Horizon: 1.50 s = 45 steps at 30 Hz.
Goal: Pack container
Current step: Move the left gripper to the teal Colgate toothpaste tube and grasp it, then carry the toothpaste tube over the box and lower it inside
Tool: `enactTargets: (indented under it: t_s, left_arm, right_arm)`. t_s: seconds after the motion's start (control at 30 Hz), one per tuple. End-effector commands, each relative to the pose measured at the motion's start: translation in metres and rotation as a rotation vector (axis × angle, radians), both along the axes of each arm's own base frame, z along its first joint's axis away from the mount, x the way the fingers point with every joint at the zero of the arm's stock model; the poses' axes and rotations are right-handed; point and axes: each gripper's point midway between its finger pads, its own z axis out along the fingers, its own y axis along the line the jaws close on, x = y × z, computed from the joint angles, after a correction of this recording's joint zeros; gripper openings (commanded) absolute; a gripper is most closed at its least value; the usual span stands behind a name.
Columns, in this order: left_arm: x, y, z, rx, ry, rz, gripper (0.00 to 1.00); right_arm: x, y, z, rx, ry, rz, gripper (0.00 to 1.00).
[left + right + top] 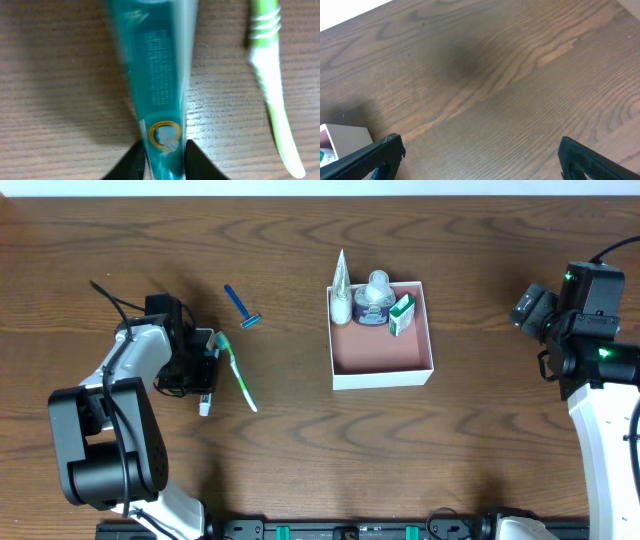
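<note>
Left pincer (pixel 165 162) is narrow, both black fingertips (pixel 131 161) pressed against the sides of a teal toothpaste tube (pixel 157 75) near its round gold emblem; tube lies flat on the wood table (pixel 300 460), running lengthwise away from the wrist cam. From overhead the tube's white cap end pokes out below the pincer, twd the near table edge. Just beside the tube on its R, not touching it, lies a green toothbrush (pixel 270 90) w/ a white ribbed section, roughly parallel to the tube. Farther out, up & R of the toothbrush head, a blue razor (pixel 241 308) lies apart from both. Container (pixel 382 378) sits at table centre, well apart from that pincer: square white-walled box, pink floor mostly bare, w/ 3 items crowded along its far wall – a white cone-shaped tube (pixel 342 290) upright at the far-left corner, a clear capped bottle (pixel 376 298) next to it, a green-and-white small pack (pixel 402 315) at the bottle's R. At the far R side of the table the right pincer (pixel 485 160) is spread wide, nothing btwn its jaws; a corner of the container shows at the lower-left edge of its wrist view
</note>
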Motion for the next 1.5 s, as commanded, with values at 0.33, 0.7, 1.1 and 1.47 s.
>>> enactTargets:
  t_s: [0.33, 0.7, 1.1, 1.47]
  left_arm:
    - [-0.006, -0.003, 0.002, -0.018, 0.058, 0.207, 0.06]
    - [0.023, -0.052, 0.060, -0.336, -0.034, 0.130, 0.06]
    - [0.027, -0.105, 0.167, -0.356, -0.325, -0.221, 0.06]
    - [0.001, -0.223, 0.252, -0.318, -0.742, -0.742, 0.06]
  right_arm:
    - [0.000, -0.004, 0.004, -0.016, -0.004, -0.004, 0.99]
    - [0.000, -0.004, 0.004, -0.016, -0.004, -0.004, 0.99]
    - [0.000, -0.004, 0.004, -0.016, -0.004, -0.004, 0.99]
    - [0.000, -0.004, 0.004, -0.016, -0.004, -0.004, 0.99]
